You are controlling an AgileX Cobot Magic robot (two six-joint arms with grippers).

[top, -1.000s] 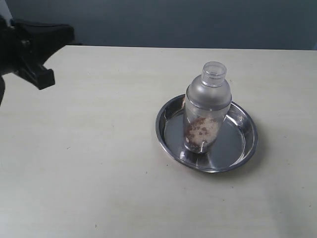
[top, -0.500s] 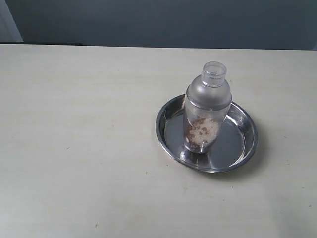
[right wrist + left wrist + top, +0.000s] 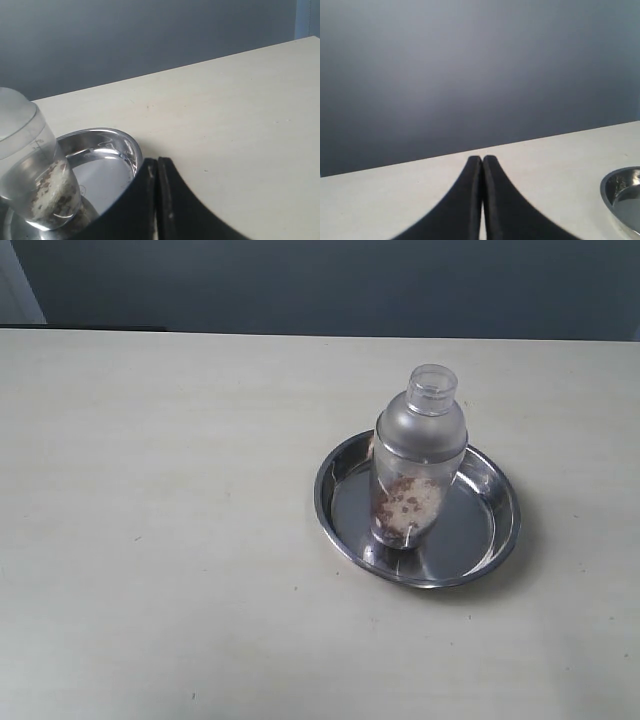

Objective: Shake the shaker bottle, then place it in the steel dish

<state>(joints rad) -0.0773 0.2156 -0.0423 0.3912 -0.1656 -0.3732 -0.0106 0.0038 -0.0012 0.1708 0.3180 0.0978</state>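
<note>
The pale table (image 3: 150,490) is the biggest thing in front of you. It runs out under both grippers to a dark grey-blue wall (image 3: 350,280) beyond them.

The steel dish (image 3: 505,540) comes next. It sits flat on the table, and its near rim lies close ahead of your right gripper (image 3: 157,162), a little to one side of the tips. From your left gripper (image 3: 482,161) the dish is well apart. Only a curved piece of its shiny rim (image 3: 620,182) shows at the edge of that wrist view, off to the side of the fingers.

The shaker bottle (image 3: 415,460) stands upright inside the dish, its base on the flat bottom and toward one side rather than dead centre. Seen from your right gripper, the bottle (image 3: 30,165) is beyond the dish's near rim (image 3: 127,150) and apart from the fingers. Nothing touches it.

Your left gripper has its two black fingers pressed together with no gap at the tips, and it holds nothing. It hangs over bare table. Your right gripper is the same, fingers closed against each other and empty-handed.

The bottle's small clear cap (image 3: 433,390) sits on top of the frosted dome. Brown granules (image 3: 405,502) lie heaped in the lower part of the bottle, and faint measuring marks (image 3: 37,145) show on its wall.
</note>
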